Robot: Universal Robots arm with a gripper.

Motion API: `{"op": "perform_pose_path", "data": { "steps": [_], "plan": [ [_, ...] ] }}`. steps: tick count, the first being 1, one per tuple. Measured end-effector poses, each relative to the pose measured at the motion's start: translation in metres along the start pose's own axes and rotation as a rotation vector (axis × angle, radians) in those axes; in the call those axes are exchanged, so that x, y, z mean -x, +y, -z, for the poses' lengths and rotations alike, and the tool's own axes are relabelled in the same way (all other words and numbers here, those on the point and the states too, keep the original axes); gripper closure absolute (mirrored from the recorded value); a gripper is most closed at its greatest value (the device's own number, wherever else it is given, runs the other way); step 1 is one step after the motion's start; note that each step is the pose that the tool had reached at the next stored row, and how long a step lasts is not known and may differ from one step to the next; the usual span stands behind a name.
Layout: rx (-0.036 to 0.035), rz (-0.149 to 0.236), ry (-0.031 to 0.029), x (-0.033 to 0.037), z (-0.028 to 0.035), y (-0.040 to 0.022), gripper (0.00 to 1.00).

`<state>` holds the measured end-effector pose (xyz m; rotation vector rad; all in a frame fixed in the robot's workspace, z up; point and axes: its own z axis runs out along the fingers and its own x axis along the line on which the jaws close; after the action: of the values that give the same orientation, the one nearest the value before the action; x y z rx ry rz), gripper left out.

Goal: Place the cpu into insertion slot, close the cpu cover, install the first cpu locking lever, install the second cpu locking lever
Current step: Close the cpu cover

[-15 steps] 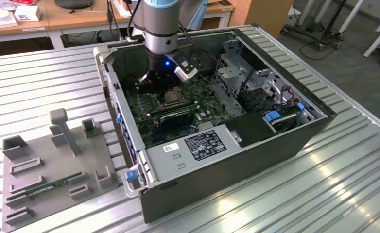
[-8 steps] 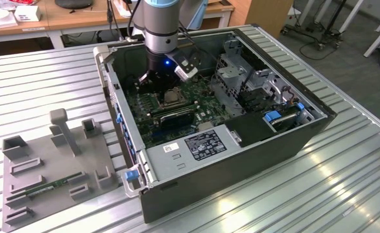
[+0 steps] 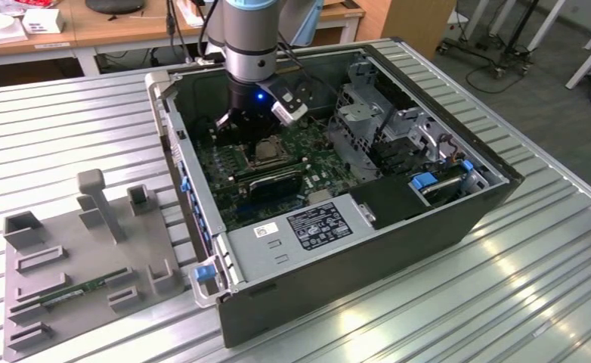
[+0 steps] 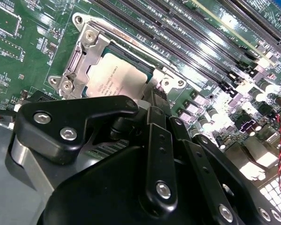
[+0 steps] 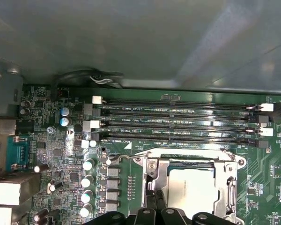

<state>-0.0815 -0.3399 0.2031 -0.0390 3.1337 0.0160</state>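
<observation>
Over the insertion slot (image 3: 265, 153), the gripper (image 5: 154, 200) hangs low, jaws nearly together, holding nothing. The cpu (image 5: 196, 187) lies seated under the lowered cpu cover (image 5: 154, 174).

Layout: case on table, board inside, socket under my pincer.
The computer case (image 3: 397, 242) stands on the table (image 3: 63, 128). The fixture tray (image 3: 74, 249) lies beside it, to the exterior view's left, with a memory stick (image 3: 74, 292) in it. The motherboard (image 3: 310, 136) lies inside the case. On it the cpu (image 5: 192, 187) sits in the insertion slot (image 3: 266, 153), with the cpu cover (image 5: 152, 165) down around it. The memory slots (image 5: 178, 124) run just beside the slot. My pincer (image 3: 240, 128) hangs over the slot.
</observation>
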Motion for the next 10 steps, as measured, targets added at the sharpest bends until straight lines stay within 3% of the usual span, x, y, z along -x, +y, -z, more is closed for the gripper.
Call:
{"op": "perform_pose_path", "data": {
  "steps": [10],
  "plan": [
    [-0.0001, 0.0, 0.0, -0.0001, -0.0055, -0.0001, 0.89]
  ]
}}
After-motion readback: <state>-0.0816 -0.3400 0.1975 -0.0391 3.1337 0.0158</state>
